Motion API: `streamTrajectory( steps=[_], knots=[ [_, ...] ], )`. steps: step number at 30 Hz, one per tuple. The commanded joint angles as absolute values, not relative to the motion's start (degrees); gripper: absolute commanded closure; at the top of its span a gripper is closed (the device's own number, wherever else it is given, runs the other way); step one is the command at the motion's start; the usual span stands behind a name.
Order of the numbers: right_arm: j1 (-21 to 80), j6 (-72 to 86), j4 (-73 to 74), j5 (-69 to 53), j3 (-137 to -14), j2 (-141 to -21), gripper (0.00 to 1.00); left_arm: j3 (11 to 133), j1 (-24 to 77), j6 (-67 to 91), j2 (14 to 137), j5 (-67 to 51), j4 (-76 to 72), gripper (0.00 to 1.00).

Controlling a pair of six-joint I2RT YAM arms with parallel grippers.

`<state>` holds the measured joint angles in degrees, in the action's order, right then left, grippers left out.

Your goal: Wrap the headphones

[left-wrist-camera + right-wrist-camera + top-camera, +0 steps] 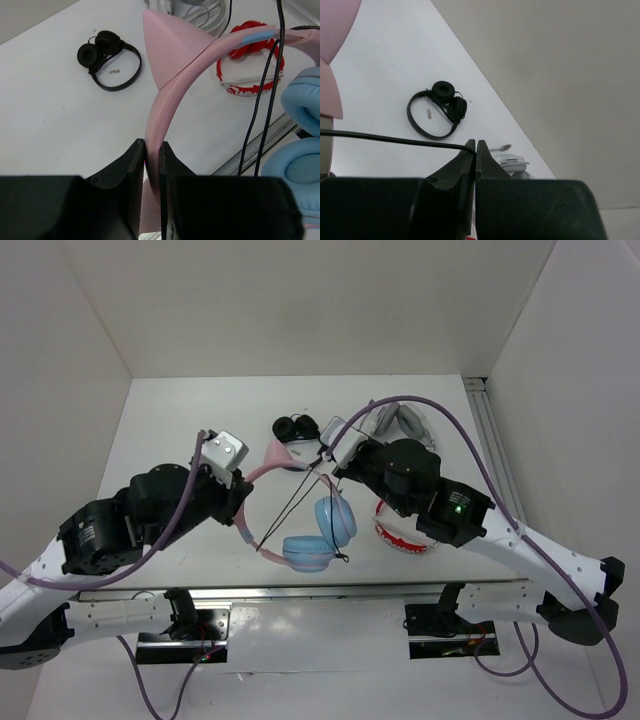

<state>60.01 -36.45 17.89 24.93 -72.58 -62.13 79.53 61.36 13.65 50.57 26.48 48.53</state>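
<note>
My left gripper [151,148] pinches the stiff pink headband [167,97]; my right gripper [473,146] nips the limp cable [385,139]. The headphones [300,502] hang over mid-table, cups [335,517] at 6 o'clock. I judge them light.

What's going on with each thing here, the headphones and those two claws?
pink headphones: headband clamped by the left gripper.
cable: pulled straight, pinched by the right gripper.
left gripper: shut.
right gripper: shut.
black headphones: lying flat on the table.
red-and-white headphones: lying flat, partly under the right arm.
</note>
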Motion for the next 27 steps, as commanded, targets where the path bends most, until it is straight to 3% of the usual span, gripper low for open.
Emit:
streamTrajectory(
  steps=[1, 6, 9, 11, 17, 27],
  knots=[
    [56.34, -32.97, 11.87, 23.74, -71.98, -60.82, 0.99, 84.63, 61.7, 14.32, 47.81, 24.51, 48.34, 1.0],
    [53.79, -25.86, 11.87, 15.41, -70.15, -63.46, 0.97, 90.96, 61.7, 20.29, 51.84, 26.8, 51.41, 1.0],
    [52.48, -22.6, 5.91, 10.05, -65.68, -63.46, 0.97, 91.49, 61.7, 22.84, 51.86, 28.38, 50.81, 1.0],
    [50.72, -20.14, 1.6, 6.78, -63.73, -62.93, 0.89, 92.02, 61.7, 23.47, 51.86, 28.39, 50.28, 1.0],
    [47.99, -15.04, -7.71, -4.21, -58.98, -63.01, 0.89, 91.49, 61.7, 26.19, 51.86, 28.39, 47.03, 1.0],
    [44.39, -9.76, -15.99, -12.38, -57.74, -68.55, 0.74, 91.32, 61.7, 27.86, 52.56, 28.92, 44.91, 1.0]
  ],
)
